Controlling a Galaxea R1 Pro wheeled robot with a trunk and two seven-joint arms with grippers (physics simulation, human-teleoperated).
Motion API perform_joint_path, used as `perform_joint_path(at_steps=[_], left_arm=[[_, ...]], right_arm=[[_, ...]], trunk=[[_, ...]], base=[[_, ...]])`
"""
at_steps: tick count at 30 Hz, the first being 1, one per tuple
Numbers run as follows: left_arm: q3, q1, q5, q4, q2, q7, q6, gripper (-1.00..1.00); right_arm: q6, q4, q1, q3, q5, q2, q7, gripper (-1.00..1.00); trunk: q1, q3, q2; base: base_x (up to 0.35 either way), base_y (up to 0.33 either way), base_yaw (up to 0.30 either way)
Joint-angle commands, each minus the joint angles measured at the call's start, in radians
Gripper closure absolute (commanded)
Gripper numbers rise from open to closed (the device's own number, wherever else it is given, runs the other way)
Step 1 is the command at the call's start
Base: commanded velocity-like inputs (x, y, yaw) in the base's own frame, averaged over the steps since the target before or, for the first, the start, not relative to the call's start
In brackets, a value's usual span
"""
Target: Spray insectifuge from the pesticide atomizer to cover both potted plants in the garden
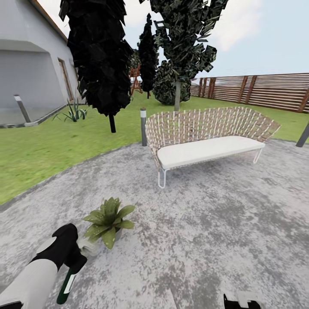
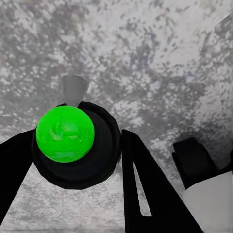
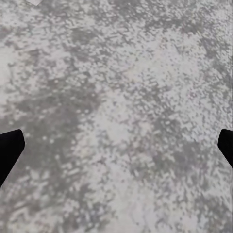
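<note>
atomizer [image 1: 67, 285] upright, left jaws clamping it

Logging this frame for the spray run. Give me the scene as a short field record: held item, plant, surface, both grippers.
held item: pesticide atomizer, dark body, pale label, hanging below the left gripper
left gripper: shut on the atomizer
atomizer in left wrist view: bright green dome between black fingers
plant: potted plant beside the left gripper
surface: grey stone patio
right gripper: fingers apart, holding nothing, above patio
background: woven bench, wooden fence
</note>
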Motion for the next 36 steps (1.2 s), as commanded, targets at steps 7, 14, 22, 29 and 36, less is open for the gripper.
perform_joint_path(at_steps=[7, 14, 22, 29, 36], left_arm=[[0.004, 0.004, -0.01, -0.001, 0.002, -0.008, 0.005, 1.0], [0.004, 0.014, -0.009, -0.001, 0.002, -0.008, 0.005, 1.0], [0.005, 0.027, -0.011, -0.016, 0.006, -0.007, 0.005, 1.0], [-0.003, 0.018, -0.008, -0.021, -0.01, -0.009, 0.004, 1.0], [-0.007, 0.016, -0.009, -0.021, -0.021, -0.016, 0.004, 1.0]], right_arm=[[-0.003, 0.001, -0.001, -0.006, 0.011, 0.0, -0.004, -1.0], [-0.003, 0.001, -0.001, -0.005, 0.01, 0.003, -0.004, -1.0], [-0.003, 0.001, -0.001, -0.005, 0.011, 0.003, -0.004, -1.0], [-0.003, 0.001, 0.0, -0.006, 0.011, 0.003, -0.004, -1.0], [-0.002, 0.001, -0.001, -0.006, 0.011, 0.003, -0.004, -1.0]], trunk=[[0.0, -0.001, 0.0], [0.0, -0.001, 0.0], [0.0, -0.006, 0.0], [0.0, -0.011, 0.0], [0.0, -0.014, 0.0]], base=[[0.011, -0.001, 0.222], [0.0, 0.0, 0.014], [0.005, 0.0, 0.073], [0.197, -0.128, 0.087], [0.189, -0.217, 0.003]])
